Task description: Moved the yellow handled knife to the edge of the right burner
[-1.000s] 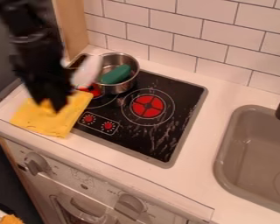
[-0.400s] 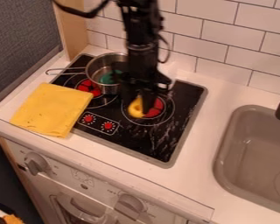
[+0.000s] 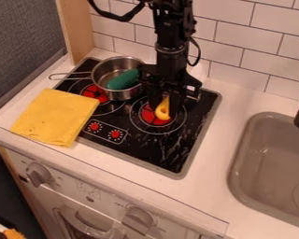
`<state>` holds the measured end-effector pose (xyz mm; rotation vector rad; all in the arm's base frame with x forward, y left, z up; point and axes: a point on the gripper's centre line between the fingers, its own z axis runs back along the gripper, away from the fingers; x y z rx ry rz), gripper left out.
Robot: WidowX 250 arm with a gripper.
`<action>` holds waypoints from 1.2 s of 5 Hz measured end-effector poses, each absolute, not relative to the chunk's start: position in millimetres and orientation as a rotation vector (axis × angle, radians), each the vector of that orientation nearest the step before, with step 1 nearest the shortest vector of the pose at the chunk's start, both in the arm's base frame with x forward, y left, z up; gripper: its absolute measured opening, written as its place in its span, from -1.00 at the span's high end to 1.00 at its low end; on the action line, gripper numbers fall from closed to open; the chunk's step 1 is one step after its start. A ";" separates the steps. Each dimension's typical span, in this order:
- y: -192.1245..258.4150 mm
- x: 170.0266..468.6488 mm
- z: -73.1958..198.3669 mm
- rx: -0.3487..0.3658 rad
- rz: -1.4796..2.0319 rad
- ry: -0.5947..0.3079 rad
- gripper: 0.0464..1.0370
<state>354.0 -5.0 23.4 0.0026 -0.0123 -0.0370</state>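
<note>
The black gripper (image 3: 162, 103) hangs over the right burner (image 3: 153, 119), shut on the knife's yellow handle (image 3: 163, 110). The handle's looped end points down toward the burner's red centre. A whitish part, seemingly the blade (image 3: 198, 70), shows behind the arm on the right, toward the tiled wall. Most of the knife between handle and blade is hidden by the gripper. Whether the handle touches the stove I cannot tell.
A metal pot (image 3: 117, 94) holding a green object (image 3: 123, 80) stands on the left burner, just left of the gripper. A yellow cloth (image 3: 55, 116) lies at the stove's left front. The sink (image 3: 270, 172) is at the right.
From the left above the cloth, the gripper has moved right past the pot to the right burner, carrying the knife. Lately it shifted slightly further right. Pot and cloth have stayed put.
</note>
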 end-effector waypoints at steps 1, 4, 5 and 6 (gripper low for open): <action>-8.6 365.5 20.7 -0.033 -0.021 -0.011 0.17; -5.3 355.2 35.9 -0.054 -0.006 -0.023 -0.95; -0.4 346.2 54.4 -0.019 0.004 -0.072 -0.95; 2.0 340.5 55.5 -0.019 -0.007 -0.082 -0.93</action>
